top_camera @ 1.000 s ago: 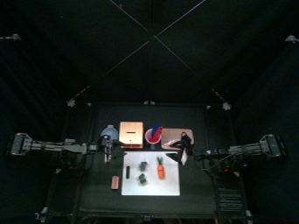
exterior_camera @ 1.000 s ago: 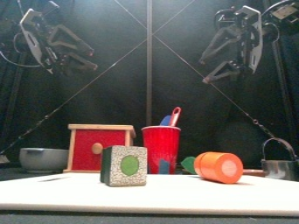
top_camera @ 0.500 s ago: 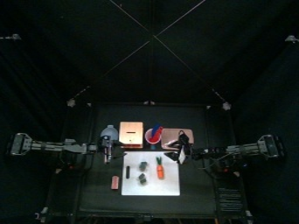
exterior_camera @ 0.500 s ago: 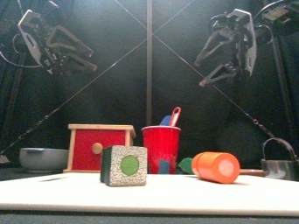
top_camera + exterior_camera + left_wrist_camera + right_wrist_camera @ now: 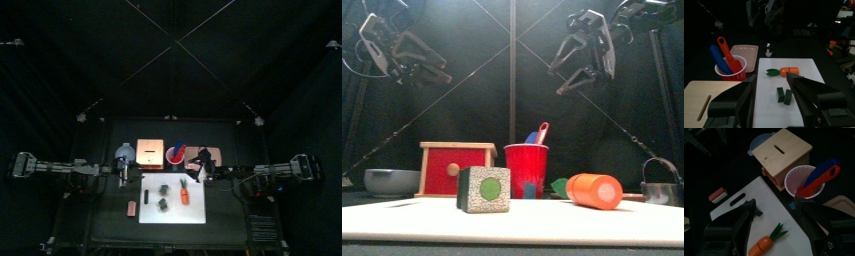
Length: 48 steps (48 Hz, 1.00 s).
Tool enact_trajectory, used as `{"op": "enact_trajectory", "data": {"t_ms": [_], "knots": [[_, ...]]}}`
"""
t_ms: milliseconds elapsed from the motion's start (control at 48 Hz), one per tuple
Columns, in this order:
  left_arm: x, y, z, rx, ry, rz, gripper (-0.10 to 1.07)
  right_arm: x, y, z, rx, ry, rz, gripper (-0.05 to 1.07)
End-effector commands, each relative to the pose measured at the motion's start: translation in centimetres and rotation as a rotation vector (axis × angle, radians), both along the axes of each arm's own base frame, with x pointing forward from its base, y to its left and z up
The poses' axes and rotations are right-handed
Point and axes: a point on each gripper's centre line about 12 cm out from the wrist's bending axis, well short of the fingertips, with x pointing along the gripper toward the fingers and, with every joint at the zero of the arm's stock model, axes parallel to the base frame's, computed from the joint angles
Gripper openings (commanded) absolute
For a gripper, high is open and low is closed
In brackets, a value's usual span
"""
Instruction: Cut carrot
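Black curtains close in a small black bench (image 5: 107, 225) lit from above, with a white cutting board (image 5: 174, 205) lying near its front edge. On the board lies the carrot (image 5: 789, 71) — a short, bright-orange stub with green leaves at one end — toward the far right part of the board as seen from above, apart from two small dark green blocks (image 5: 784, 95) that sit side by side nearer the board's middle. Behind the board stands a red plastic cup (image 5: 527, 170) holding a blue and a red utensil, with a wooden box (image 5: 456, 168) with a red front beside it on the left, a slot cut in its lid. A pale bowl (image 5: 393, 181) rests at the far left of the bench, and a small reddish bar (image 5: 716, 194) lies on the bench just off the board's left edge. The left tool (image 5: 774, 102) hangs high over the left side, its jaws spread wide and holding nothing. The right tool (image 5: 774, 218) — also raised well above the bench, over the board's far right corner — has its jaws wide apart and empty too, with the carrot seen in front of them from above.
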Motion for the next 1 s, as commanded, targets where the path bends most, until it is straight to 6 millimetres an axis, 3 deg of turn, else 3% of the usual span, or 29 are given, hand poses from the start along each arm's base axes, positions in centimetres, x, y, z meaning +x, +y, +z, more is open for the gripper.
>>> {"op": "enact_trajectory", "data": {"t_ms": [0,417,750,979], "knots": [[0.4,0.0,0.9,0.014,-0.024,-0.005,0.87,-0.3,-1.2,1.1,0.006,0.026,-0.056,0.93],[0.3,-0.1,0.8,0.019,-0.023,-0.01,0.87,-0.9,-6.1,1.3,0.126,0.196,-0.055,0.93],[0.2,-0.1,0.5,0.014,-0.016,-0.008,0.87,0.6,-11.1,0.1,0.216,0.275,-0.042,0.93],[0.0,0.0,0.1,0.019,-0.006,-0.007,0.87,2.7,-13.8,-1.0,0.284,0.387,0.023,0.93]]}}
